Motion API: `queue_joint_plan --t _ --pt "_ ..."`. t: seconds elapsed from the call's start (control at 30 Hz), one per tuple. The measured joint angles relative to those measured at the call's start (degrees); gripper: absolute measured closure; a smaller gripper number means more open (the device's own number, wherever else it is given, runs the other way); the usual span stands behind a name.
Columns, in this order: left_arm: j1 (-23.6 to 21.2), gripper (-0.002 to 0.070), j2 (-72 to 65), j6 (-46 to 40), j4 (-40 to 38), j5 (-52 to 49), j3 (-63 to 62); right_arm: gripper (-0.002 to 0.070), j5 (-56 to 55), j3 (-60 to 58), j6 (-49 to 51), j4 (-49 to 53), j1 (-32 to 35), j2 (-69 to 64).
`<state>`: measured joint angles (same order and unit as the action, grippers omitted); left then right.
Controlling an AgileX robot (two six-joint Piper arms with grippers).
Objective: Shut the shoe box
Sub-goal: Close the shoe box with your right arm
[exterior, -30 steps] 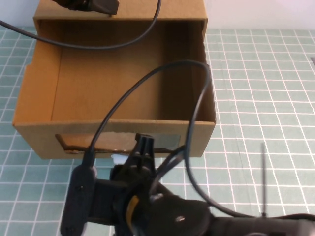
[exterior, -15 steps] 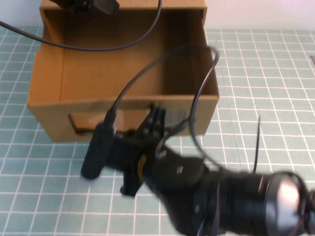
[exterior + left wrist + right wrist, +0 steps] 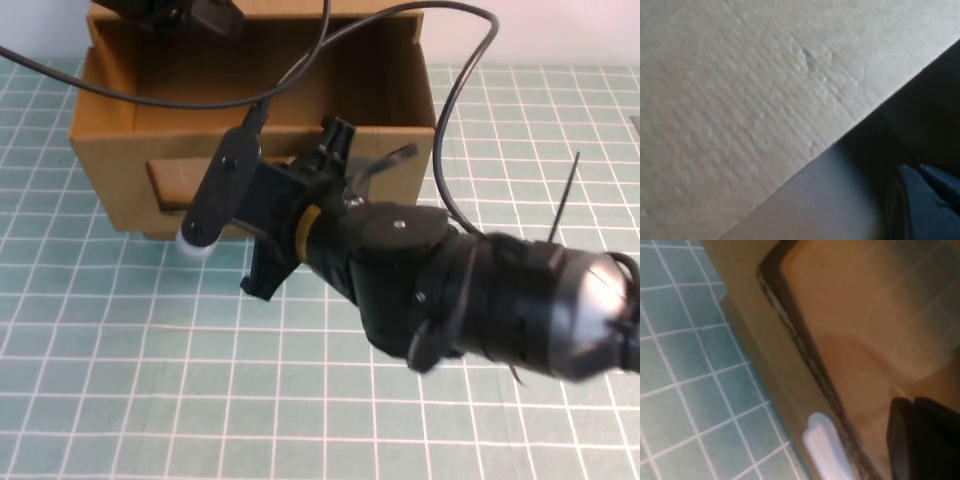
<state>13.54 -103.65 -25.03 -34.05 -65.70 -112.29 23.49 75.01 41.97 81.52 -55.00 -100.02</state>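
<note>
The shoe box (image 3: 112, 175) is a brown cardboard drawer, and part of it still sticks out of its sleeve (image 3: 400, 60) at the back of the mat. Its front panel has a clear window (image 3: 178, 182). My right gripper (image 3: 338, 132) is shut, and its tips press against that front panel at the window. The right wrist view shows the window (image 3: 865, 315), a white piece and the shut gripper (image 3: 912, 407) against the panel. My left gripper (image 3: 190, 12) rests on top of the sleeve. The left wrist view shows cardboard, a dark shadow and part of the black gripper.
A green gridded mat (image 3: 120, 360) covers the table. Black cables (image 3: 465, 60) loop over the open drawer and the right arm. A thin black rod (image 3: 563, 195) stands to the right of the box. The right arm's bulk (image 3: 470, 300) fills the middle.
The drawer has slid back into its sleeve, away from me. My right gripper has moved forward with it, staying against the front panel. The left gripper has stayed on top.
</note>
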Motion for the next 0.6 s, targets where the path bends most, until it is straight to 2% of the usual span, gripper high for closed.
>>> queue_joint_plan --t 0.6 --pt "0.00 0.0680 0.00 0.08 0.00 0.35 0.00 0.0690 -5.80 14.15 0.23 0.52 5.12 -11.42"
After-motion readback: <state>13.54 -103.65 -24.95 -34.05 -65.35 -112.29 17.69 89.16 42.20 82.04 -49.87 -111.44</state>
